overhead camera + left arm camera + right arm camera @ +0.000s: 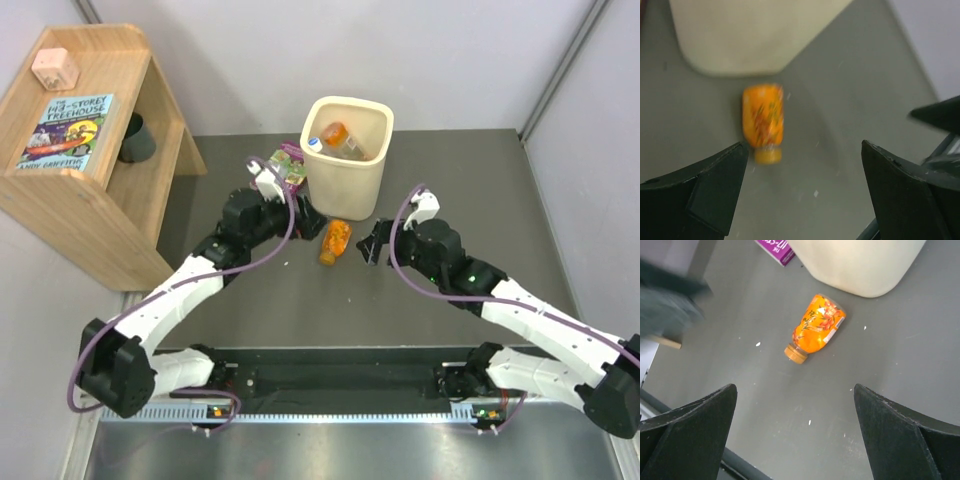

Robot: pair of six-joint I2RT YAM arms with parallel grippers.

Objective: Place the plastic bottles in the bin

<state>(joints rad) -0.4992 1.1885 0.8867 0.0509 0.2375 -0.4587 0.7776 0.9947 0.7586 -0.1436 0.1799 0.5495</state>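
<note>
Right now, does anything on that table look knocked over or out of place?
Yes: one orange bottle lies on its side on the table, just in front of the bin, while other bottles already sit inside it.

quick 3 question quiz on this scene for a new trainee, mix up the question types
1. True or false: the orange bottle outside the bin stands upright.
2. Where is the colourful book? A) on top of the wooden shelf B) inside the bin C) beside the orange bottle
3. Fill in: the left gripper and the right gripper are both ____.
Key: 1 false, it lies on its side; 2 A; 3 open, holding nothing.
</note>
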